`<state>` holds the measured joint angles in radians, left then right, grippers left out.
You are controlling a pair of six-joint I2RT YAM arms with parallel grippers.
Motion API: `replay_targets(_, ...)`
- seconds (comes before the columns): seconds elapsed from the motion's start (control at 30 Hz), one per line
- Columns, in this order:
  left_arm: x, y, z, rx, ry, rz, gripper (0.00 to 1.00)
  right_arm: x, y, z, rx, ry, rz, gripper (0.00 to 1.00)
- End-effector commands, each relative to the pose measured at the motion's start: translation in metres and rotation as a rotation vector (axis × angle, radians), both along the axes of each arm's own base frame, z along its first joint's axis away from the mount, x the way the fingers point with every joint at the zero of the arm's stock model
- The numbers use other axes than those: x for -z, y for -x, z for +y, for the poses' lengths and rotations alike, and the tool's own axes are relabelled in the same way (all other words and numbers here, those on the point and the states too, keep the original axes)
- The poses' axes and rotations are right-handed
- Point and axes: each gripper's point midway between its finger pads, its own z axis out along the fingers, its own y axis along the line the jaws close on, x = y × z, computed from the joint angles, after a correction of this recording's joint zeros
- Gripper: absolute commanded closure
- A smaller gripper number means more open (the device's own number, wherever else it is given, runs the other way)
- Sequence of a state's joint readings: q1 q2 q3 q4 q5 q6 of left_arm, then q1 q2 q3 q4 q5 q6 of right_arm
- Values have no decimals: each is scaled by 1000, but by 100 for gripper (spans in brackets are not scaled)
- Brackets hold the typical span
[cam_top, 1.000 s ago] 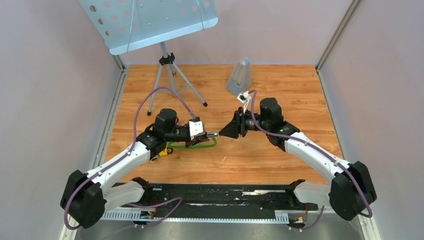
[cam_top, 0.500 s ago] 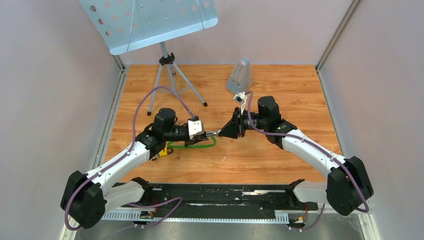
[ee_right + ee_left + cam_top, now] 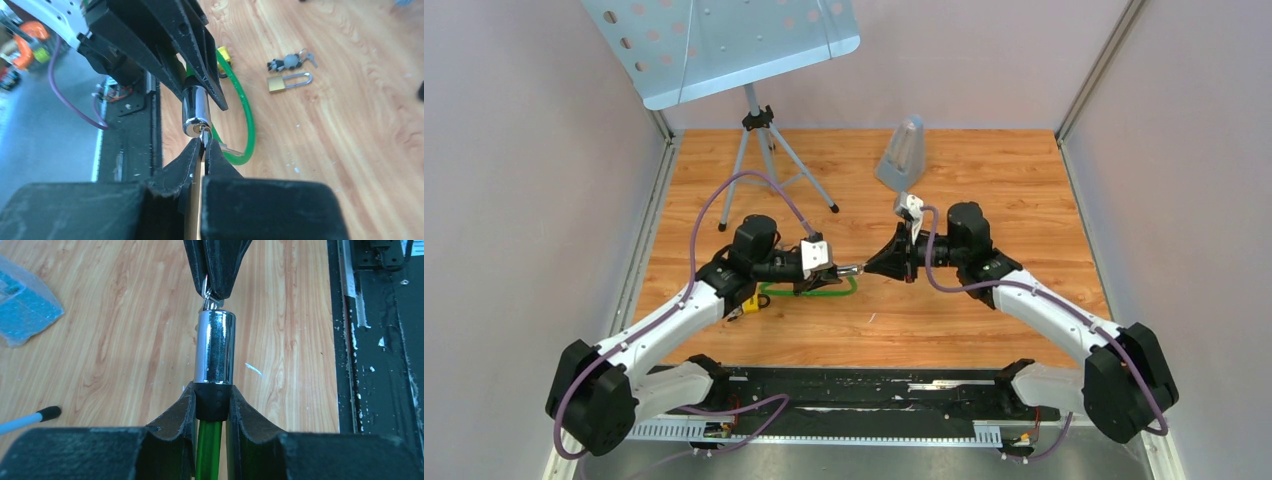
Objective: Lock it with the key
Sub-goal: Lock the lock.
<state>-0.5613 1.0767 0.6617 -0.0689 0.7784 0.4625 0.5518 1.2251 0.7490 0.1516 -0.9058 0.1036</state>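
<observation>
My left gripper (image 3: 212,396) is shut on the black collar of a green cable lock (image 3: 209,450). Its chrome cylinder (image 3: 214,346) sticks out forward above the wooden floor. My right gripper (image 3: 204,142) is shut on a small silver key (image 3: 202,131) whose tip sits in the keyhole at the cylinder's end (image 3: 196,111). In the top view both grippers meet nose to nose at the lock cylinder (image 3: 848,269), with the green cable loop (image 3: 809,291) lying below the left gripper (image 3: 829,268). The right gripper (image 3: 886,266) faces left.
A brass padlock (image 3: 287,81) and a bunch of keys with a dark fob (image 3: 290,61) lie on the floor. A music stand on a tripod (image 3: 759,130) and a grey metronome (image 3: 903,152) stand at the back. A black rail (image 3: 874,392) runs along the near edge.
My right wrist has rotated and the gripper has closed on the key at the cylinder, and its arm has shifted slightly right. The left arm and lock have stayed still.
</observation>
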Motion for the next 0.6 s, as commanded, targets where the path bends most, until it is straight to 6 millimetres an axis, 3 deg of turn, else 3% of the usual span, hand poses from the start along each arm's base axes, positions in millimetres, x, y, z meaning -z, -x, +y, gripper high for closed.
replay_targets(0.0,14,5,7,-19,-54,112,100,-24,-10,-2,10,-95,-429,100)
replay_targets(0.3,20,20,3,63,-77,238,100,-62,-9,1,20,-189,-935,100)
replay_targets(0.57,23,34,9,121,-109,327,100,-52,-16,8,19,-184,-1132,100)
